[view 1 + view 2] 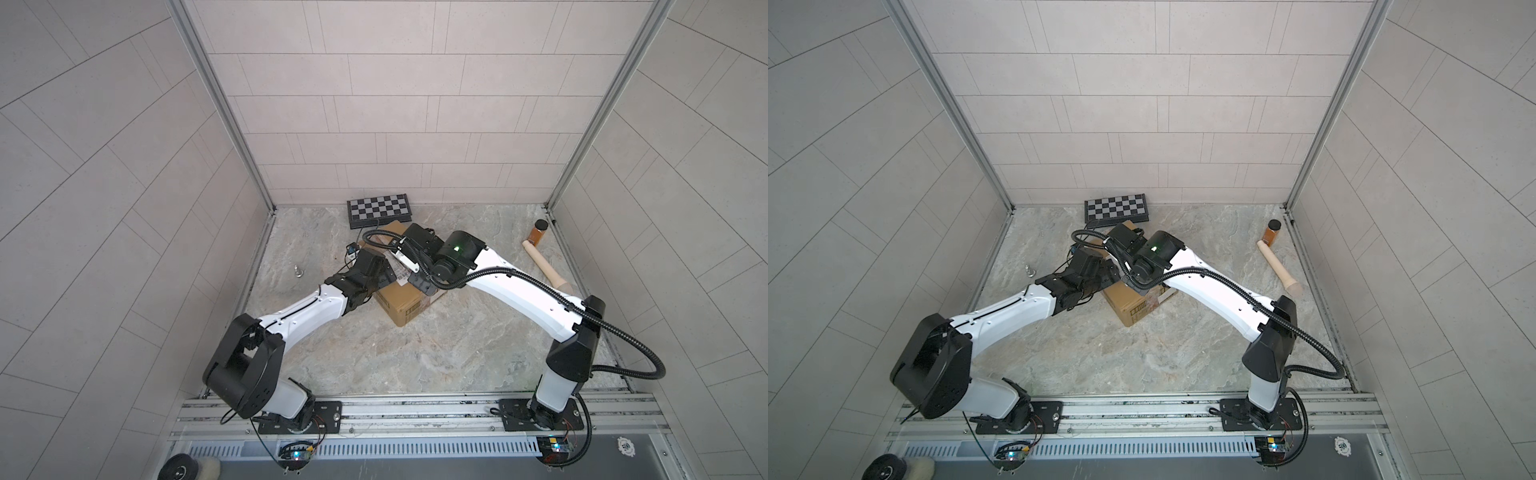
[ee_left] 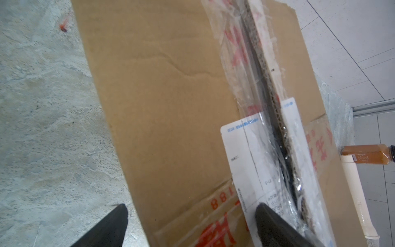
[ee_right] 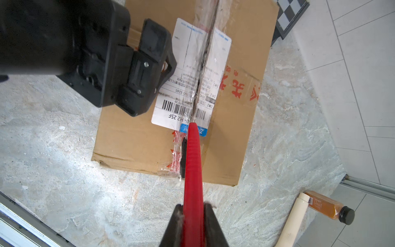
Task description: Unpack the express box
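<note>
The right claw is clamped on a red cutter. The cutter's tip sits at the near end of the shipping label, right on the centre seam of the express box. The left claw stands wide and holds nothing, with one finger over the bare surface beside the box's edge and the other over the label by the seam, so it straddles one top flap. The box lies flat and askew, mid-surface, under both wrists in both top views. Its corrugated board looks stiff but light, likely to slide under a sideways push, and the clear tape is slick. The seam gapes dark along the label, so that raw flap edge seems the best hold. The tape beyond the cutter's tip looks slit along the seam. A checkered board case lies just behind the far corner; whether it touches is unclear. An amber bottle and a cream rod lie well apart from the box. The real obstruction is the cutter held along the seam between the crowded arms.
</note>
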Robot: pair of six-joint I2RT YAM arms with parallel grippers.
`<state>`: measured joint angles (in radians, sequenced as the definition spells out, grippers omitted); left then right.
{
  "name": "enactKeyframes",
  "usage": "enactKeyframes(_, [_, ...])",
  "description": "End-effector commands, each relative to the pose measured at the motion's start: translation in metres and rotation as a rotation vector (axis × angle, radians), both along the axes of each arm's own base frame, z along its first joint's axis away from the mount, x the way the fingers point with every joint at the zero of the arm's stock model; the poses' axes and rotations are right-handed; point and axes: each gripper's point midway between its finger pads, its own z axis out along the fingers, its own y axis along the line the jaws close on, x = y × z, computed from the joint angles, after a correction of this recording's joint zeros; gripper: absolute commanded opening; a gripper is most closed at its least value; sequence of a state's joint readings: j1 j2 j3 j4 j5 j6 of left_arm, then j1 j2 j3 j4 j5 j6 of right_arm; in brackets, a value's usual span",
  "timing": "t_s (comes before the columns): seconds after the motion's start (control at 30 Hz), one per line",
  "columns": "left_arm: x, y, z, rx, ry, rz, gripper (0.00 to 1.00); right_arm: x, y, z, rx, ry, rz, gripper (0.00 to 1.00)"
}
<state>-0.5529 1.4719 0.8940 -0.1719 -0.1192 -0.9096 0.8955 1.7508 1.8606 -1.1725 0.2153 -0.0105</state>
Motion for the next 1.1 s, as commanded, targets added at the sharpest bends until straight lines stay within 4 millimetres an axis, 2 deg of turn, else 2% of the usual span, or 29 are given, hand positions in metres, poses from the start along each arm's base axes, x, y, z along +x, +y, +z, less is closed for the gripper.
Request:
enactKeyframes(0.0, [-0.055, 0.045, -0.077, 0.234, 0.294, 0.016, 0.96, -0.019, -0.015, 0.017, -0.014, -0.019, 0.005, 0.0])
enactKeyframes(0.33, [-0.054, 0.04, -0.077, 0.2, 0.282, 0.014, 0.96, -0.021, 0.002, -0.015, 0.007, 0.025, 0.025, 0.0])
enactKeyframes(0.57, [-0.055, 0.04, -0.082, 0.18, 0.284, 0.029, 0.95, -0.029, 0.004, -0.024, -0.025, 0.11, -0.002, 0.0])
enactKeyframes(0.8, [-0.056, 0.036, -0.085, 0.157, 0.29, 0.029, 0.95, -0.032, 0.006, -0.049, -0.046, 0.144, -0.015, 0.0])
enactKeyframes(0.9, [-0.057, 0.038, -0.086, 0.161, 0.292, 0.032, 0.96, -0.033, 0.003, -0.042, -0.047, 0.141, -0.015, 0.0])
enactKeyframes(1.07, [-0.059, 0.041, -0.093, 0.181, 0.307, 0.039, 0.96, -0.04, -0.009, -0.018, -0.038, 0.133, -0.008, 0.0])
